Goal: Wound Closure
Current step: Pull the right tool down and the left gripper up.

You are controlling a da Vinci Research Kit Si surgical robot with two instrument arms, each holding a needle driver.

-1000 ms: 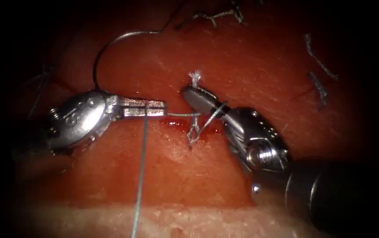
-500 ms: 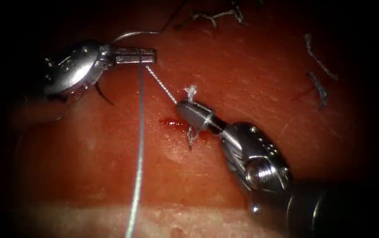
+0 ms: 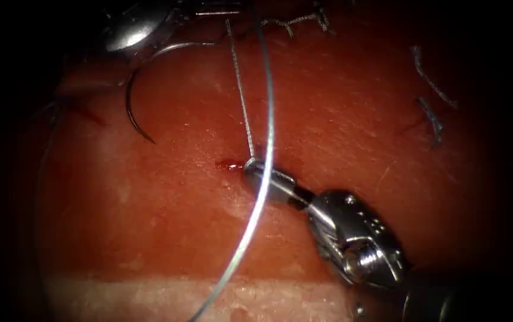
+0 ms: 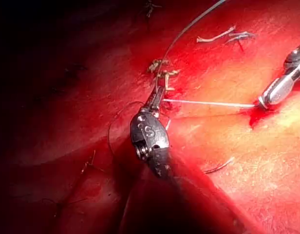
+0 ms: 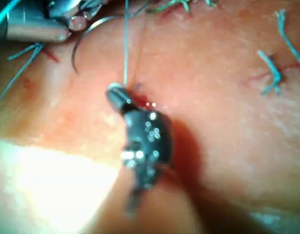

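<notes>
So the knot is getting cinched down at the cut [image 3: 232, 165], needle [image 3: 134, 113] lying loose on the tissue [image 3: 340, 107] to its left.
Both tools clamp thread [image 3: 241, 95]: right tool [image 3: 252, 169] at the knot, left tool [image 3: 223, 9] up top; older stitches [image 3: 432, 116] already done, tails cut.

Tissue [image 3: 167, 209] carries it all: curved needle [image 3: 134, 113] lying loose upper left, red fluid [image 3: 229, 164] at the cut, cut thread ends [image 3: 432, 101] far right
</notes>
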